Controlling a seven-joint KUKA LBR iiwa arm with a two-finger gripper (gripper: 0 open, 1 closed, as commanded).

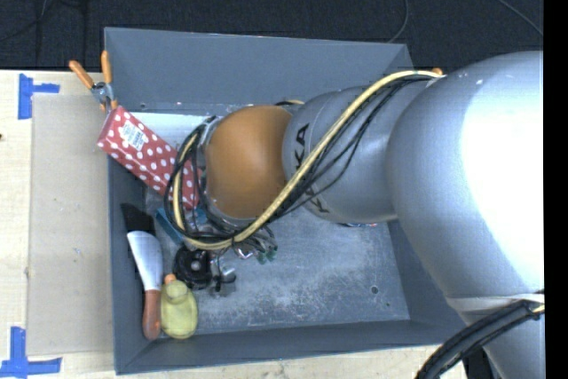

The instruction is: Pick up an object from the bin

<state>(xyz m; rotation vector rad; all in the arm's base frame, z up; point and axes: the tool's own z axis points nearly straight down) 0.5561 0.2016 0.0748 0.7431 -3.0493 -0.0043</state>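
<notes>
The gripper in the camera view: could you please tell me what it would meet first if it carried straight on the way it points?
Probably the bare grey floor of the bin: the gripper points down close beside the brush and the yellowish toy. Depth is unclear, so it might graze either.

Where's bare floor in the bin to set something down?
Bare floor between the arm and the bin's near wall, right of the tool. Crowded at the view's left: red dotted box, brush, yellow toy.
</notes>
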